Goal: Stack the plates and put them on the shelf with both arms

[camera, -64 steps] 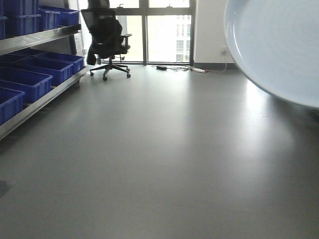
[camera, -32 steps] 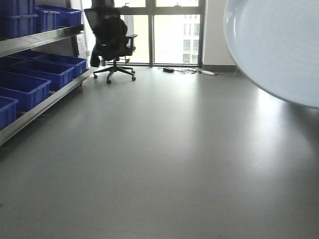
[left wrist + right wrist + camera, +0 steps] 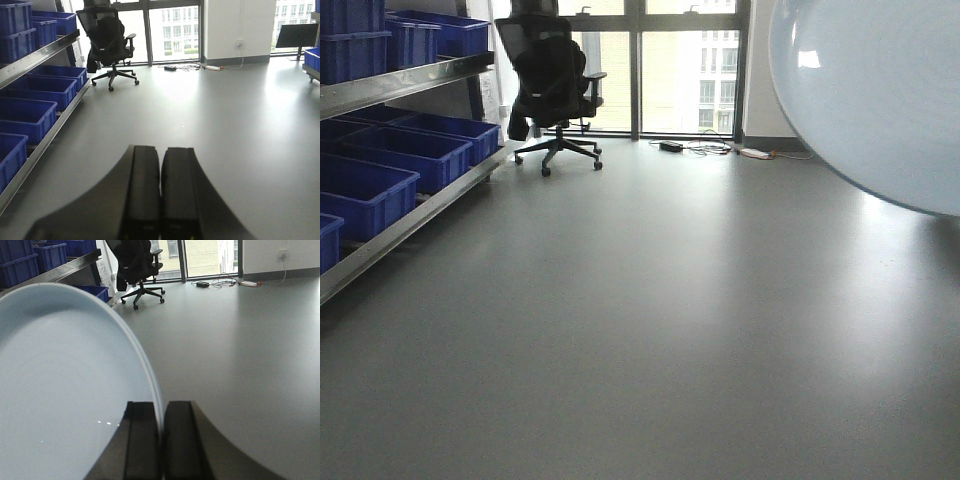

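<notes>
A large round pale-blue plate (image 3: 880, 90) fills the top right of the front view, held up on edge above the floor. In the right wrist view the same plate (image 3: 65, 385) fills the left side, and my right gripper (image 3: 161, 405) is shut on its rim, one finger on each face. I cannot tell whether it is one plate or two stacked. My left gripper (image 3: 161, 150) is shut and empty, pointing out over the bare grey floor. Neither gripper shows in the front view.
A metal shelf rack (image 3: 410, 215) with several blue bins (image 3: 360, 190) runs along the left. A black office chair (image 3: 555, 85) stands by the far windows, with cables (image 3: 720, 148) on the floor beside it. Grey floor (image 3: 650, 320) lies ahead.
The whole view has swung: the chair, windows and cables shifted right and the shelf slid left. The plate keeps its place in the frame.
</notes>
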Robot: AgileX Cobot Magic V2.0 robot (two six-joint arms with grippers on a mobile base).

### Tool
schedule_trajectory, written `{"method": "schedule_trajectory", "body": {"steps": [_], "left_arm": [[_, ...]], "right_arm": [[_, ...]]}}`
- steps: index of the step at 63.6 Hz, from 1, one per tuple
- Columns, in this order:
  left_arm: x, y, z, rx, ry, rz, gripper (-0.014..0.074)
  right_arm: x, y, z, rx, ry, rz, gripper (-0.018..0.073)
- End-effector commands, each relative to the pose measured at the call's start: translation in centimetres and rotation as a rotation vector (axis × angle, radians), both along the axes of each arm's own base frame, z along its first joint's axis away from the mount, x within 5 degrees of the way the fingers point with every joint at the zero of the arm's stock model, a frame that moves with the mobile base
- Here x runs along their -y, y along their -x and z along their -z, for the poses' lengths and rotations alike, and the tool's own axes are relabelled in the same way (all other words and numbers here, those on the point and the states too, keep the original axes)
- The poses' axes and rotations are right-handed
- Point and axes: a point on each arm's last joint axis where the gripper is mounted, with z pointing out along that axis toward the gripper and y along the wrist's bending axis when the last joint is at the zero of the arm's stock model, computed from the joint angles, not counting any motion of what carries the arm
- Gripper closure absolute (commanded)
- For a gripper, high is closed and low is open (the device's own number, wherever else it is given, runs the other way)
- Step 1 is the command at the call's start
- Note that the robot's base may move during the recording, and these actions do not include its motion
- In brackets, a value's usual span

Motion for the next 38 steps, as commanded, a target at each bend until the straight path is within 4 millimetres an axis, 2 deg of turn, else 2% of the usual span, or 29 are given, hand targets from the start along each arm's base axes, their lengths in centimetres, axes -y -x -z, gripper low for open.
{"method": "schedule_trajectory", "body": {"steps": [1,38], "left_arm": [[0.01,-0.02,-1.78,0.107,0.030,0.001,0.0513],[0.01,-0.02,-1.78,0.107,0.030,0.001,0.0513]], "right_arm": [[0.35,-0.12,-1.91,0.119,0.001,0.038,0.0536],[0.35,-0.12,-1.91,0.119,0.001,0.038,0.0536]]}}
